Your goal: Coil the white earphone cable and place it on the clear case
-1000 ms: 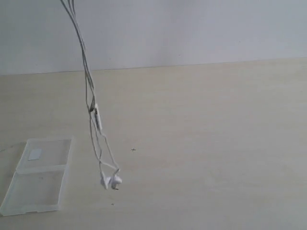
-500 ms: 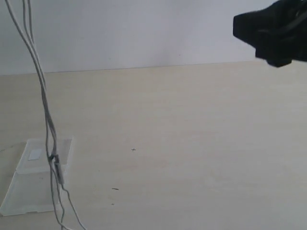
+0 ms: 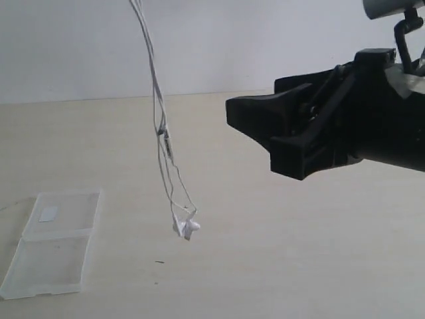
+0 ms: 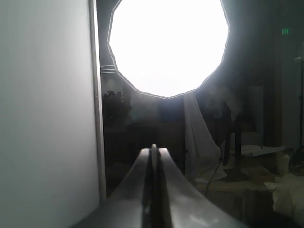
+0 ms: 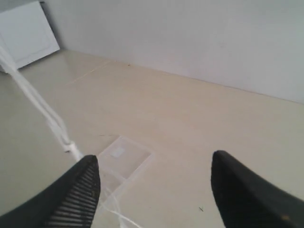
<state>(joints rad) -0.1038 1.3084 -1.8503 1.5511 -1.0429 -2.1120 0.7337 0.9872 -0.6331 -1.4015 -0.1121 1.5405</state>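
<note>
Exterior view, white earphone cable hanging left of right gripper, apart

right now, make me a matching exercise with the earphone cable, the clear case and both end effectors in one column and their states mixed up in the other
Things
1. white earphone cable
2. clear case
3. left end effector
4. right end effector

States
A. jaws wide apart, gripping nothing
B. lying flat, both halves opened out
C. jaws pressed shut
D. dangling from above the frame

Pairs: 1-D, 2-B, 3-C, 4-A
</note>
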